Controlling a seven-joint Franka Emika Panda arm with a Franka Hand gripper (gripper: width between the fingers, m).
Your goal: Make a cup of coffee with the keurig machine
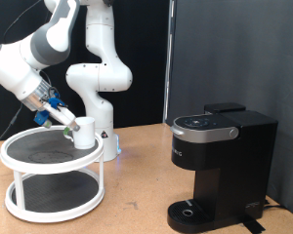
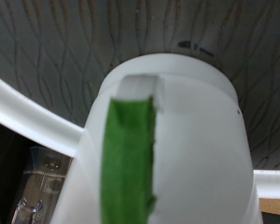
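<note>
The gripper sits at the cup, which stands on the top tier of a white two-tier round stand at the exterior view's left, well apart from the keurig machine at the right. The fingers are down at the cup's left side, but whether they are clamped on it or only bracketing it I cannot tell from these pictures. In the wrist view the cup fills most of the picture, with a green strip running down in front of its white surface (tape, most likely, though the shape is too close to be sure what it is on) and the dark patterned shelf mat behind it. The step in hand looks like taking the cup off the stand; doing it well means a firm, centred hold on the handle or wall, and lifting straight up before any sideways move, so the base clears the shelf rim and the cup does not tip. The cup stands upright, long axis vertical, mouth up as best the exterior view shows. The machine's lid appears closed, and its drip base is bare.
</note>
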